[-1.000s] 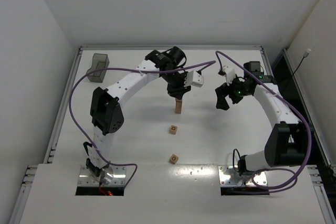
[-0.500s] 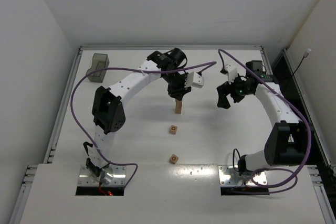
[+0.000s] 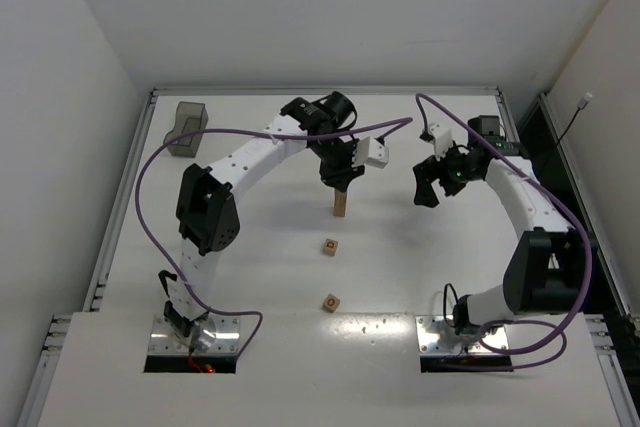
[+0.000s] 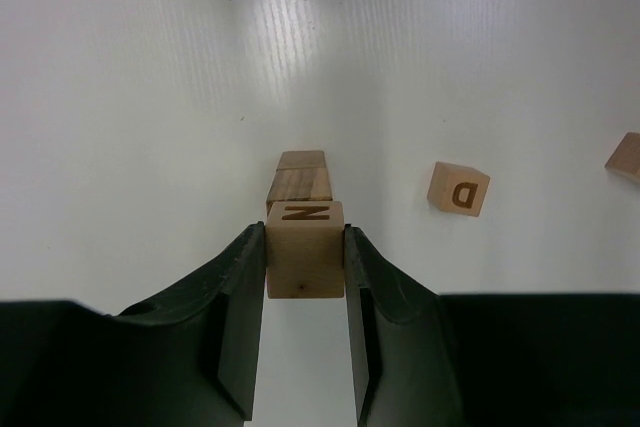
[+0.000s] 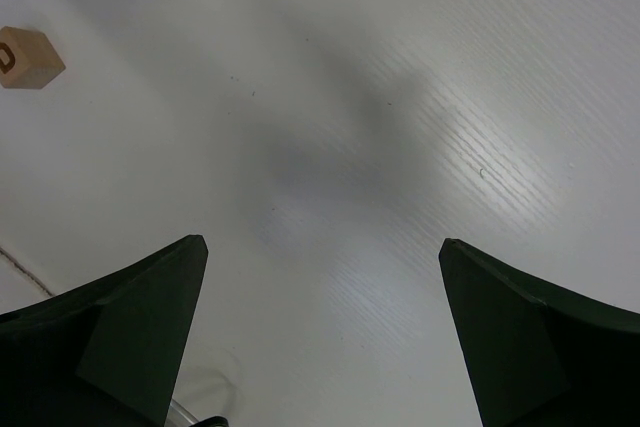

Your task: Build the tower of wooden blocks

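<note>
Two loose wood blocks (image 3: 329, 246) are seen from above on the bench (image 3: 260, 277), near the tower (image 3: 341, 205). At the left wrist, an N-marked block (image 4: 305, 248) is gripped by the left jaws over the tower. At the right wrist, the right jaws are shown spread wide.

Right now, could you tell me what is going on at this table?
The left gripper is clamped on a wood block marked N and holds it directly over the tower, a narrow column near the middle of the table. I cannot tell whether the block already rests on the column. The right gripper hangs open and empty to the tower's right. A loose block and a second loose block lie nearer the arm bases.
</note>
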{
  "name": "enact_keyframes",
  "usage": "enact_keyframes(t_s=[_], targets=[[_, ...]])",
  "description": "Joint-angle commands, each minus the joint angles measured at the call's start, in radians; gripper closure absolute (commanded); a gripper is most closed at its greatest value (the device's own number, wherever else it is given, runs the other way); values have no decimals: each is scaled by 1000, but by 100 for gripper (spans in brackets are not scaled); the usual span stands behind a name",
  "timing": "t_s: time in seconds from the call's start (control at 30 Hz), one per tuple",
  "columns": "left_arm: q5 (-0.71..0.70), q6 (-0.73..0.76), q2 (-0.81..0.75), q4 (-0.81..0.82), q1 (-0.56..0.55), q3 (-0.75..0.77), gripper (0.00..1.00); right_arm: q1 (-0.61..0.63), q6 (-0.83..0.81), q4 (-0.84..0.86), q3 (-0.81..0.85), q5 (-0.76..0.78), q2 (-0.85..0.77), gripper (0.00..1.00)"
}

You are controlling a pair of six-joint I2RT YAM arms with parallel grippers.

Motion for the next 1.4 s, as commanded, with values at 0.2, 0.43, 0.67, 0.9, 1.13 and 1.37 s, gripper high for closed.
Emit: enact_keyframes(t_s=[0.2,0.43,0.67,0.9,1.13,1.37], targets=[[22,-5,-4,33,17,29,72,-6,12,9,53,-38,11,0],[22,-14,-4,42,17,19,66,-6,12,9,53,-38,11,0],[22,-14,-4,42,17,10,62,-6,3,9,53,-48,11,0],[32,-36,-51,102,17,-42,27,-6,3,9,53,-48,11,0],[62,-138,-201,237,39,-158,0,-6,12,9,53,-29,11,0],[26,-475,-436,374,74,-313,0,-6,12,18,53,-29,-19,0]])
